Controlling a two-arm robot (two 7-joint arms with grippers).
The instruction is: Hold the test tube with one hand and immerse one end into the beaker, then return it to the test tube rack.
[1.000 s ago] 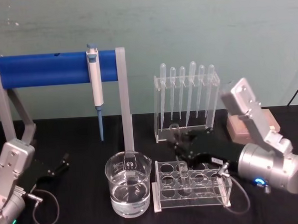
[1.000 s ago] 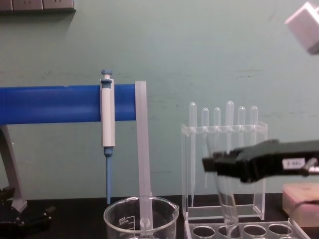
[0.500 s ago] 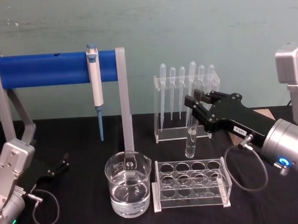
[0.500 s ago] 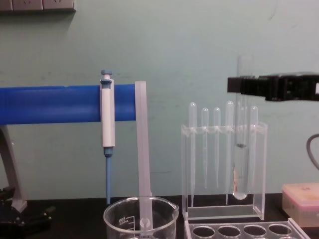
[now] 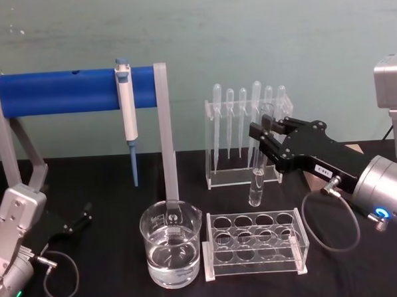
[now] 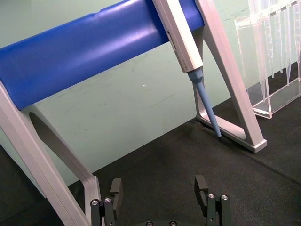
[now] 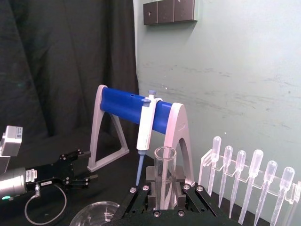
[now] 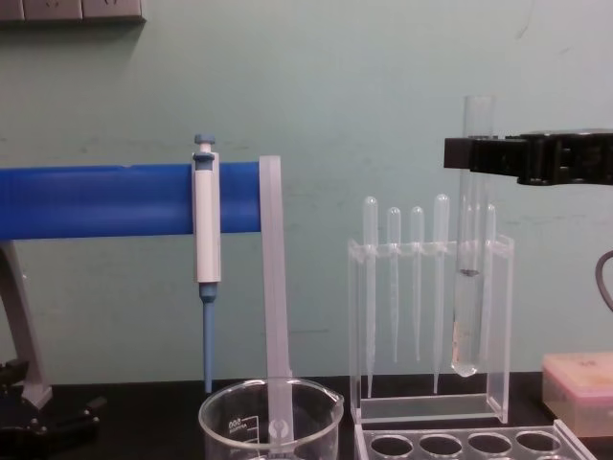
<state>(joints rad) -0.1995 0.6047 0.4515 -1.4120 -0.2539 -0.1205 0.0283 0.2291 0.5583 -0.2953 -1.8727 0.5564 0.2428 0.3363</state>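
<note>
While the right hand (image 5: 265, 127) hangs over the worktop (image 5: 107, 186), above and a little behind the rack (image 5: 257, 260), the step in hand is the carry to the beaker (image 5: 171, 246). The hand is closed on the tube (image 5: 256, 182) just under its rim. The tube hangs upright below the hand, its rounded end apart from the rack. Every rack hole in view is empty.

Next move, as judged: shift the hand to its left until the tube stands over the beaker, which sits low and left of the hand, just beside the rack. Then lower until the rounded end enters the clear liquid. Hold height during the shift and descend only inside the rim.

Clearances, largest first:
- The frame (image 5: 75, 90): its grey leg (image 5: 166, 137) stands just behind the beaker, left of the hand. Keep the path in front of it.
- The pipette holder (image 5: 212, 154): directly behind the hand, near the tube. Do not drift rearward.
- The rack: its left edge lies under the path.
- The beaker rim: wide against the tube, so room is ample.

Open room lies in front and to the left of the hand. The left hand (image 6: 158, 188), fingers spread and empty, is parked far to the left.
</note>
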